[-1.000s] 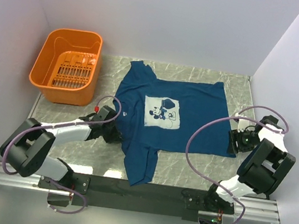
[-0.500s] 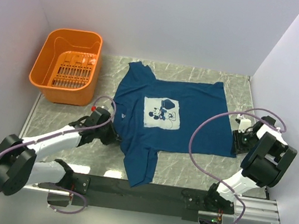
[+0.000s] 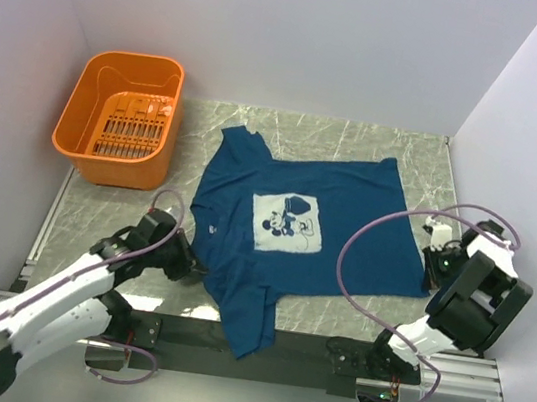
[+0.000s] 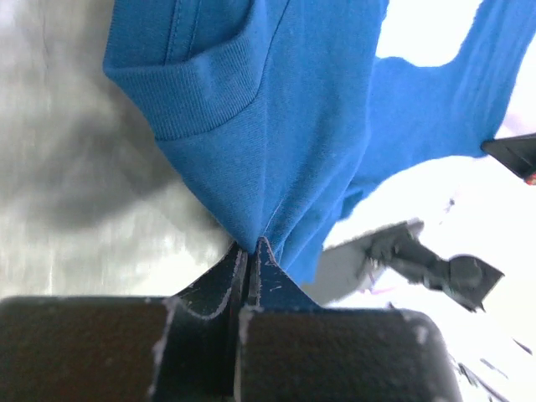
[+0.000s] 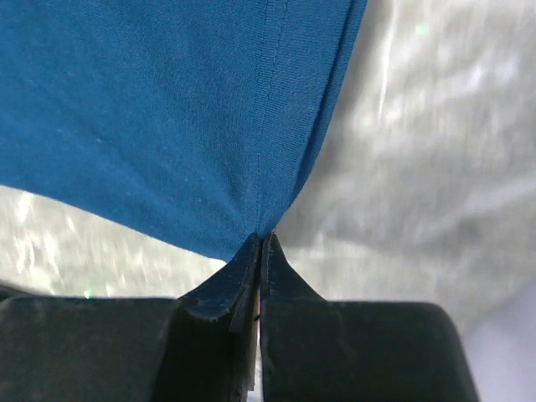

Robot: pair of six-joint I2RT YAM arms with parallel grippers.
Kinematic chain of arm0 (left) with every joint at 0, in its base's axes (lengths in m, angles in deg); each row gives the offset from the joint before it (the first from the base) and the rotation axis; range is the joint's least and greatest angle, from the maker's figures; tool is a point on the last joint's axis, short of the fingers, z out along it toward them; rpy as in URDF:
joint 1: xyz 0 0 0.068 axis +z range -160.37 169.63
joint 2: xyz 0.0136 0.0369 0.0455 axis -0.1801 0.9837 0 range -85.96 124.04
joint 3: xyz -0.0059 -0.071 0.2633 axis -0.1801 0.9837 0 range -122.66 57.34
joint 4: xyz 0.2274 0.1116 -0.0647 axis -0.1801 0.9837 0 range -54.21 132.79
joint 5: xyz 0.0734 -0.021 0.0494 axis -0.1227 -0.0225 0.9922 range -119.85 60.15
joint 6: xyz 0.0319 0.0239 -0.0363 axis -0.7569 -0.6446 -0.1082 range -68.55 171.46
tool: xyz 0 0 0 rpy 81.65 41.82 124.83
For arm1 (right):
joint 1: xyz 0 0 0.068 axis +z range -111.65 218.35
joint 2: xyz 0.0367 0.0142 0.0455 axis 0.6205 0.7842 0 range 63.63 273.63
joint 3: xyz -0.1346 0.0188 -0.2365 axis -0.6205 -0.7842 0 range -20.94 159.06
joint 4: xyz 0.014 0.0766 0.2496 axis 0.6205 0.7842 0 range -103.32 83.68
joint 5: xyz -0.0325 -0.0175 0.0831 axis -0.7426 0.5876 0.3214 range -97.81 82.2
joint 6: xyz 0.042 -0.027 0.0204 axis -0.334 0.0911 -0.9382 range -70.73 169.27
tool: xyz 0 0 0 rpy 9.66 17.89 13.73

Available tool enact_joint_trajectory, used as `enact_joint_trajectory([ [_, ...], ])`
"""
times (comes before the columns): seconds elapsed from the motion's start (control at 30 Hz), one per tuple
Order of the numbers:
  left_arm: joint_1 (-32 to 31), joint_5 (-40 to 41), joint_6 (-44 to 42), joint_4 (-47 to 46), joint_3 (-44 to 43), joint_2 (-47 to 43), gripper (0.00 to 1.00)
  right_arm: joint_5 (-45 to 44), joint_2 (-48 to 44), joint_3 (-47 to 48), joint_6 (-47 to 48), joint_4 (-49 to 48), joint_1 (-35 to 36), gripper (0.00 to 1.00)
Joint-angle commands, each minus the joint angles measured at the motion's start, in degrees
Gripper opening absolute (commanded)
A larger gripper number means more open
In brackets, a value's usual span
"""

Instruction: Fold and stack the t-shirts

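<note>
One dark blue t-shirt (image 3: 346, 223) lies spread on the marble table, print (image 3: 286, 218) up, collar to the left and hem to the right. One sleeve (image 3: 249, 319) hangs over the near edge. My left gripper (image 3: 191, 262) is shut on the fabric by the ribbed collar (image 4: 201, 92); in the left wrist view the cloth bunches into the closed left gripper (image 4: 251, 249). My right gripper (image 3: 428, 270) is shut on the shirt's near right hem corner. The right wrist view shows the right gripper (image 5: 262, 240) pinching the stitched edge (image 5: 272, 100).
An orange plastic basket (image 3: 86, 138) stands at the far left of the table. White walls close in the left, back and right sides. The black rail (image 3: 296, 352) carrying the arm bases runs along the near edge.
The right gripper has shut on the hem corner. The left arm has drawn back toward the near edge, pulling the collar side with it, and the whole shirt has shifted nearer.
</note>
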Motion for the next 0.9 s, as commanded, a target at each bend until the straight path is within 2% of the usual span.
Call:
enact_joint_trajectory([
  [0.0, -0.2, -4.6, 2.6, 12.8, -0.3, -6.6, 0.01, -4.3, -4.5, -1.5, 9.9, 7.9, -4.1, 0.00],
  [0.2, -0.2, -4.7, 3.9, 27.3, -3.4, -15.6, 0.01, -8.0, -9.5, -4.5, 17.5, 11.3, -11.7, 0.00],
  [0.57, -0.2, -7.0, 4.9, 36.6, -7.4, -19.8, 0.01, -10.6, -15.3, -8.1, 24.1, 17.4, -16.9, 0.00],
  [0.6, -0.2, -7.1, 4.9, 36.5, -7.3, -19.8, 0.09, -10.3, -15.8, -8.3, 24.2, 17.3, -17.0, 0.00],
  [0.67, -0.2, -8.0, 4.6, 35.7, -6.7, -19.1, 0.27, -9.0, -16.5, -7.8, 23.5, 17.2, -17.1, 0.13],
  [0.7, -0.2, -7.9, 4.3, 35.6, -7.1, -18.6, 0.45, -6.0, -16.4, -5.9, 22.3, 17.5, -17.0, 0.21],
  [0.73, -0.2, -7.7, 4.0, 35.1, -7.9, -18.0, 0.52, -4.2, -16.0, -4.6, 21.3, 18.3, -17.1, 0.37],
  [0.77, -0.2, -6.0, 3.7, 34.3, -10.8, -16.8, 0.57, -2.4, -15.3, -3.1, 20.6, 19.0, -17.0, 0.41],
  [0.8, -0.2, -4.6, 2.3, 33.9, -12.6, -16.0, 0.67, 2.1, -13.8, 0.3, 18.3, 19.5, -16.7, 0.44],
  [0.87, -0.2, -2.1, 0.4, 32.8, -18.2, -12.1, 0.74, 6.1, -11.7, 3.7, 15.3, 20.2, -14.1, 0.47],
])
